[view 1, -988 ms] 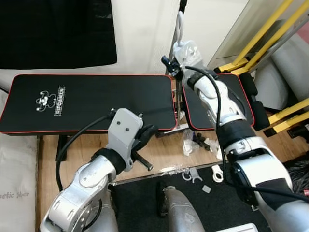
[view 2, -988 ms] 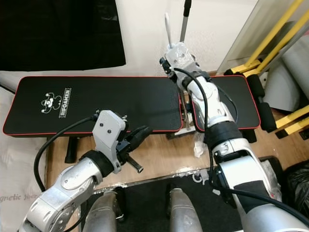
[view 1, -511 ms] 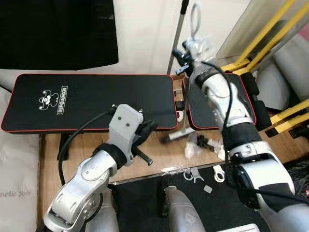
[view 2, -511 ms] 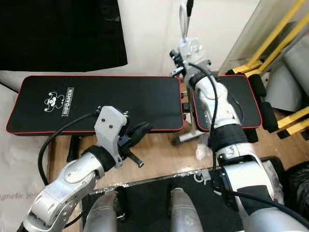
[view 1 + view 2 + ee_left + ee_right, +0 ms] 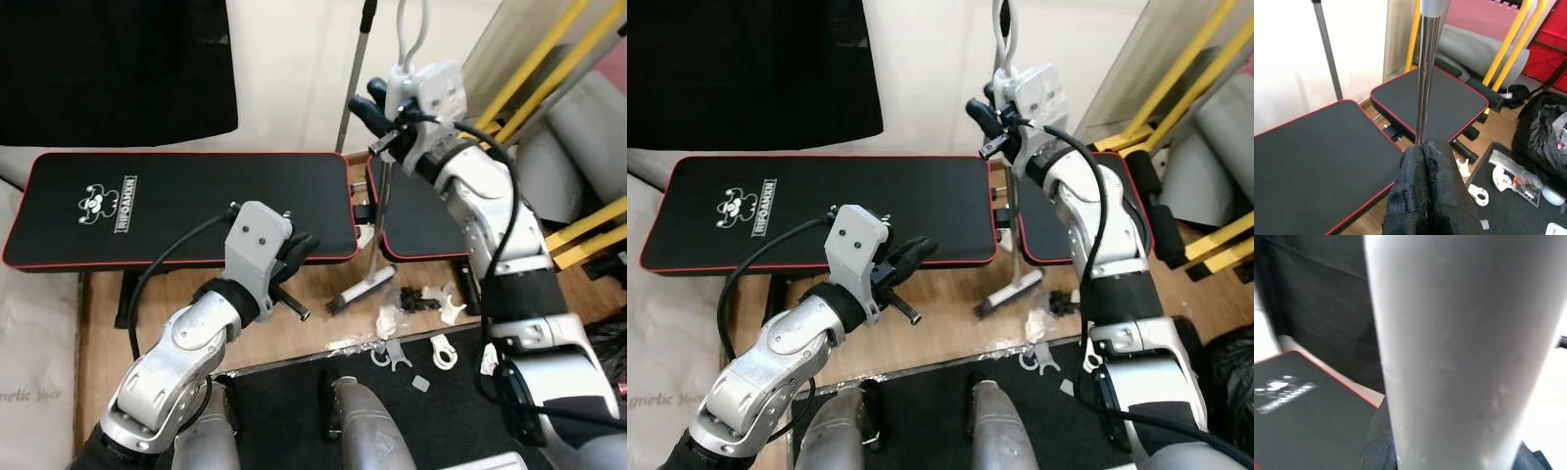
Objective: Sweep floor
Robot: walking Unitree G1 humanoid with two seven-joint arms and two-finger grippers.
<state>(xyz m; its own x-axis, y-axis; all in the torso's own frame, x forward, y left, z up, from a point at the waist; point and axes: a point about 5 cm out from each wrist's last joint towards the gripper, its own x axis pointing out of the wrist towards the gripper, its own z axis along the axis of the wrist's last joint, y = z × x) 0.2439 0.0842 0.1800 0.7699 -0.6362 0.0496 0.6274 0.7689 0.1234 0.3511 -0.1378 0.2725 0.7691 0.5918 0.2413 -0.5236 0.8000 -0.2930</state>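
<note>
The long broom handle (image 5: 1426, 73) is smooth polished metal with a dull silver sheen. The flat black bench pads with red piping (image 5: 186, 206) look like matt vinyl, faintly grained. The floor (image 5: 323, 328) is light wood, lightly glossy. The left end effector (image 5: 1425, 188) has black fingers of coarse, rough-textured material. The silver arm shells (image 5: 181, 352) look like satin-finished metal, and the crumpled white scraps (image 5: 397, 315) look like thin plastic.

Ahead I see a black red-edged bench pad (image 5: 186, 206), a second pad (image 5: 421, 220) to its right. Wood floor (image 5: 323, 328), dark mat (image 5: 431, 411) near. White wall (image 5: 294, 69) far; yellow frame (image 5: 549, 59) far right.
</note>
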